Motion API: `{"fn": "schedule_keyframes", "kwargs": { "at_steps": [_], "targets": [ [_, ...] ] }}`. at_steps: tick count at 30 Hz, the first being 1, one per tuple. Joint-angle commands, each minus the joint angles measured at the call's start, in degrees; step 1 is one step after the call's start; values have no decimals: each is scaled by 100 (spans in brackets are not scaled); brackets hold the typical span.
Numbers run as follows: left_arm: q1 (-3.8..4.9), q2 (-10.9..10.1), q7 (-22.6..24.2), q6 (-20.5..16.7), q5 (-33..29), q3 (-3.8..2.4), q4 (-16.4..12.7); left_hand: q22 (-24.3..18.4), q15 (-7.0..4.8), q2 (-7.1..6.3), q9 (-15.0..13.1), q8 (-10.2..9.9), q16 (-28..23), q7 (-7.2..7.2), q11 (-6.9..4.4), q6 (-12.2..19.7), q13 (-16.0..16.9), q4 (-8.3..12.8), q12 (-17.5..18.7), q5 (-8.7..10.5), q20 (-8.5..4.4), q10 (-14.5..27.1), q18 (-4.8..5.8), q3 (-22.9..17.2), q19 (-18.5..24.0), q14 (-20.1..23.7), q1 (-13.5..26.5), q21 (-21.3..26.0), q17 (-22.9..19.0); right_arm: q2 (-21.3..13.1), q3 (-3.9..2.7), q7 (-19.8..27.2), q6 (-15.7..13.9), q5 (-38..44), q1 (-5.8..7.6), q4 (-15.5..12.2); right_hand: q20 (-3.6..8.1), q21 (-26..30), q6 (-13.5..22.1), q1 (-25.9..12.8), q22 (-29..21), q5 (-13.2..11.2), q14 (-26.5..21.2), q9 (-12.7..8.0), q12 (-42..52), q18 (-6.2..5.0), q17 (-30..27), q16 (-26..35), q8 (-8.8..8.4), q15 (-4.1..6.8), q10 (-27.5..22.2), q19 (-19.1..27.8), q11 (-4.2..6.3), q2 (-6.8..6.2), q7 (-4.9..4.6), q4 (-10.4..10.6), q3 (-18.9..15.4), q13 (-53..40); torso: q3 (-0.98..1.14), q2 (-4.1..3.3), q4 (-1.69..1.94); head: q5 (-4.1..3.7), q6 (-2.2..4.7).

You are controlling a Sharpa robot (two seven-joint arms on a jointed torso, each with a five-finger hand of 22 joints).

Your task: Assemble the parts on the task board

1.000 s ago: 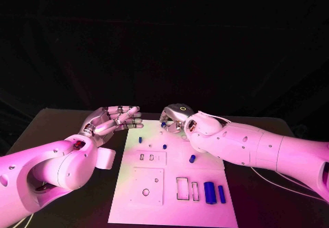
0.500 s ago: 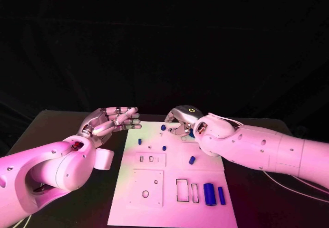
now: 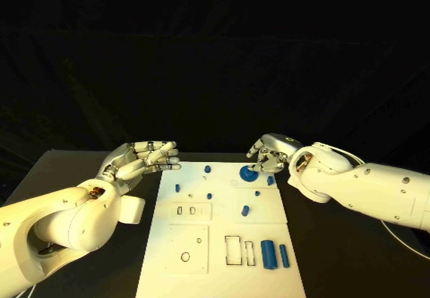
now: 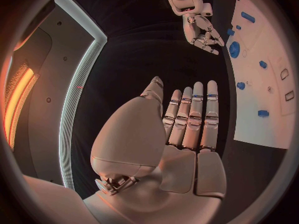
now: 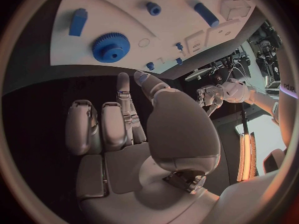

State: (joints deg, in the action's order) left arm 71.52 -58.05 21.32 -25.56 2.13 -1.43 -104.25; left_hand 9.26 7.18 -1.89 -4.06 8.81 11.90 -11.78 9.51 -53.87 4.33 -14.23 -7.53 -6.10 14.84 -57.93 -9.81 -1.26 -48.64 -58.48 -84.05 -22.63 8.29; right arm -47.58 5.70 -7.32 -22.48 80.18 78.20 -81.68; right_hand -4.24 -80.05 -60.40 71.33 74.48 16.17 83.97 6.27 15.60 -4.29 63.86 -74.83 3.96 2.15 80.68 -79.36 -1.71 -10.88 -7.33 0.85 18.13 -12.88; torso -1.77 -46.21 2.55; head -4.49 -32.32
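Observation:
The white task board [image 3: 202, 248] lies in the middle of the table. A blue gear [image 3: 248, 174] sits flat near the board's far right corner, also seen as the gear [image 5: 111, 47] and the gear [image 4: 234, 49]. My right hand [image 3: 271, 153] hovers just beyond and to the right of the gear, fingers curled, holding nothing. My left hand [image 3: 143, 159] is raised off the board's far left corner, fingers stretched out and empty. Small blue pegs [image 3: 207, 168] dot the far half. Two blue cylinders [image 3: 267, 252] lie at the near right.
Rectangular cut-outs [image 3: 233, 250] and a round hole [image 3: 186, 256] mark the board's near half. A short blue block [image 3: 243, 211] lies mid-board on the right. Black table [image 3: 81, 174] surrounds the board on both sides.
My right hand has drawn away to the right from the board's far edge, and the blue gear now lies uncovered there. The left hand has barely moved.

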Motion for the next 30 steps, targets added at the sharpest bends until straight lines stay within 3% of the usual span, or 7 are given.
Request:
{"fn": "schedule_keyframes", "kwargs": {
  "at_steps": [1, 2, 3, 4, 5, 9, 30],
  "targets": [
    [8, 10, 25, 117, 23, -4, 0, 7, 35, -9, 7, -22, -21, -44, 16, 10, -5, 38, 32, 18, 0, 7, -70, 12, -31, 4, -64, -29, 6, -41, -1, 13, 543, -356, 0, 52, 36, -111, 38, 22, 191, 111, 243, 25, 625, 105, 336, -244, 56, 63, -193, -134, 30, 1, 42, 100, -387, -734, 16, 1, -11, -5, 9],
    [8, 11, 25, 118, 23, -4, 1, 7, 35, -9, 7, -22, -21, -44, 16, 10, -5, 38, 32, 18, 0, 7, -70, 12, -31, 4, -64, -29, 6, -46, -1, 10, 582, -347, -3, 79, 40, -154, 60, 27, 262, 107, 269, 29, 1242, 120, 519, -355, 58, 34, -55, -180, 17, 29, 60, 131, -462, -1335, 14, 1, -7, -7, 8],
    [8, 14, 24, 120, 23, -4, 2, 7, 35, -9, 7, -22, -21, -44, 16, 10, -5, 38, 32, 18, 0, 7, -70, 12, -31, 4, -64, -29, 6, -45, -1, 6, 613, -340, -7, 109, 55, -186, 80, 145, 329, 235, 284, 62, 2239, 125, 695, -493, 109, -18, -501, -216, 27, 123, 80, 214, -700, -2501, 13, 0, -7, -7, 6],
    [8, 16, 24, 122, 23, -4, 4, 7, 35, -9, 7, -22, -21, -44, 16, 10, -5, 38, 32, 18, 0, 7, -70, 12, -31, 4, -64, -29, 6, -40, -1, 4, 640, -333, -11, 139, 28, -205, 102, 163, 366, 189, 291, 69, 2774, 139, 806, -555, 116, 11, -359, -237, 0, 141, 53, 242, -772, -3018, 12, -1, -5, -10, 3],
    [8, 18, 23, 123, 23, -4, 5, 7, 35, -9, 7, -22, -21, -44, 16, 10, -5, 38, 32, 18, 0, 7, -70, 12, -31, 4, -64, -29, 6, -30, 0, 1, 666, -326, -16, 170, -17, -212, 125, 243, 398, 227, 294, 94, 3294, 150, 894, -615, 154, 1, -556, -249, -6, 180, 54, 303, -899, -3641, 14, -3, -3, -12, 1],
    [8, 21, 20, 127, 23, -4, 13, 7, 35, -9, 7, -22, -21, -44, 16, 10, -5, 38, 32, 18, 0, 7, -70, 12, -31, 4, -64, -29, 6, 38, 2, -2, 731, -305, -40, 290, -21, -240, 220, 312, 465, 282, 337, 113, 4165, 153, 1170, -778, 173, -32, -400, -286, -58, 236, 22, 395, -1057, -4539, 8, -2, 1, -3, -14],
    [8, 23, 9, 131, 23, -4, 41, 7, 36, -9, 8, -25, -24, -46, 17, 11, -6, 39, 36, 19, 0, 7, -70, 14, -31, 1, -64, -30, 9, 392, 11, -44, 781, -28, -143, 678, -87, -279, 461, 463, 581, 321, 413, 145, 5058, 172, 1669, -1059, 198, -101, -299, -341, -124, 234, -61, 570, -1459, -5492, 4, 5, 0, -1, -53]
  ]
}}
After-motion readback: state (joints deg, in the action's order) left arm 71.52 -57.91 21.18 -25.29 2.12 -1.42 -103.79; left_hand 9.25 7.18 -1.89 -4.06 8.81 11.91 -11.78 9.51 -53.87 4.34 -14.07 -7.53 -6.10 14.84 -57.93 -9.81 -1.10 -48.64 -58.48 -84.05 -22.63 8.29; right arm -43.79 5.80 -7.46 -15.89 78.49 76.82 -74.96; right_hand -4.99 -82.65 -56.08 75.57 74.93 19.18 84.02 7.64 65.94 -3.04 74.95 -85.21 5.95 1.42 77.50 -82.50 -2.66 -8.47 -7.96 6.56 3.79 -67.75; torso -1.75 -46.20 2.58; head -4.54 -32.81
